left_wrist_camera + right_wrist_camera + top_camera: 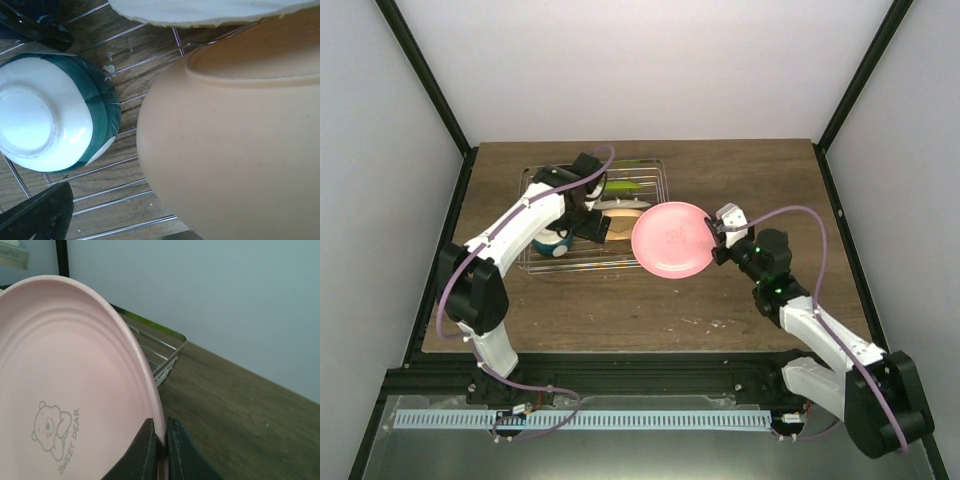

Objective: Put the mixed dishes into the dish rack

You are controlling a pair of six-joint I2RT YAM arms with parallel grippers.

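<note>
The right gripper [718, 238] is pinching the right rim of the salmon-pink plate [670, 240] between its 2 fingers, and in the right wrist view they are closing tightly on the edge. The plate is sitting at the centre of the top frame. Its left part is overlapping the right rim of the dish rack [590, 262] and the rest is lying over the wooden table [760, 180]. Its face is showing a small bear print and the words SWEET DEAR.

The left arm is reaching into the rack from the lower left, and the left gripper [592, 225] is hanging over the rack's middle, beside the cream plate [620, 207]. Only 1 dark finger [35, 217] is showing, at the lower left of the left wrist frame, and its jaws are standing wide open.

The small bowl [45, 120] is lying upside down on the bars at the left of that frame. The dark blue mug [30, 25] is showing just above it in the upper left corner. The lime-green plate [625, 187] is resting in the rack above the cream plate in the top frame.
</note>
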